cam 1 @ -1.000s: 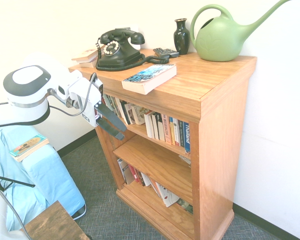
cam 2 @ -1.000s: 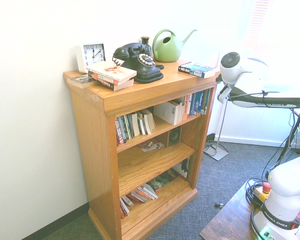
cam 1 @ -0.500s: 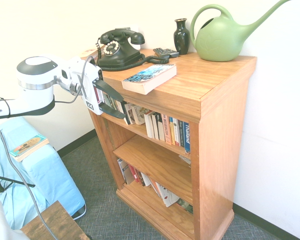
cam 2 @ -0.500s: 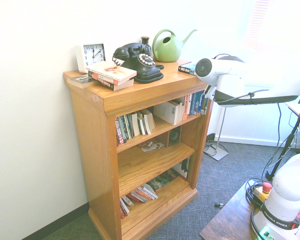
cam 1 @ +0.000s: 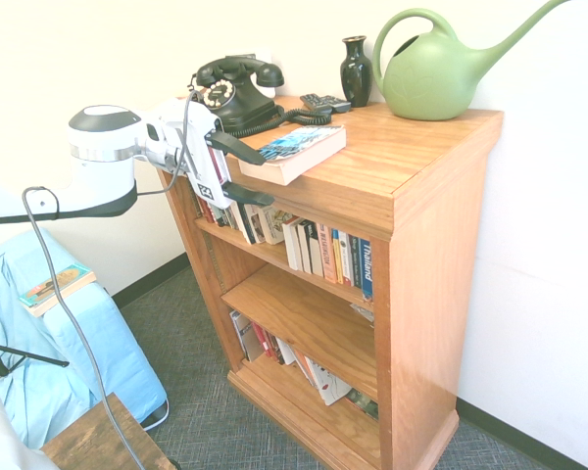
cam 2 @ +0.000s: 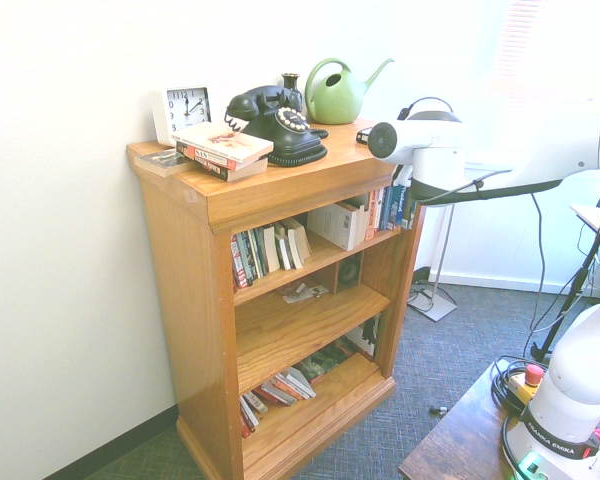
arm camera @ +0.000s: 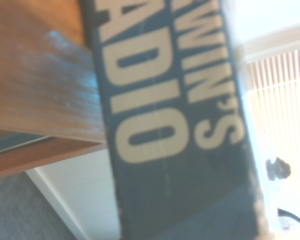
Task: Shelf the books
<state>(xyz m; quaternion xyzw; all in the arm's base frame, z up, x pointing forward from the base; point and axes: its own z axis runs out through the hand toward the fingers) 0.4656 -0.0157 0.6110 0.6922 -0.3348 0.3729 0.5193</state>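
Honey-coloured wooden bookcase (cam 1: 412, 186), three shelves, fills the scene; the claw (cam 1: 250, 174) now sits level with its top board's front corner, whereas a second ago it hung lower, out in front of the upper shelf, angled downward. Since then the white arm has risen and swung in toward the case, and the claw has tipped up to nearly level. Jaws released, spread wide, one dark finger above and one below the near end of the thick paperback with blue, black and white cover and cream page edges (cam 1: 294, 152); nothing gripped, and contact cannot be confirmed. The paperback lies flat just ahead of the claw, overhanging the top's front edge, and has not moved. Wrist view shows its dark spine (arm camera: 175, 120) with large pale lettering filling the frame, so the approach looks well lined up. Beyond the claw, further back on the top: green plastic watering can (cam 1: 433, 73), black rotary telephone (cam 1: 230, 93), small dark vase (cam 1: 356, 70), all unchanged. Judgement: reach phase nearly done; closing on the book comes next, shelving itself not yet begun. The row of upright books (cam 1: 314, 250) below the claw leaves limited gaps.
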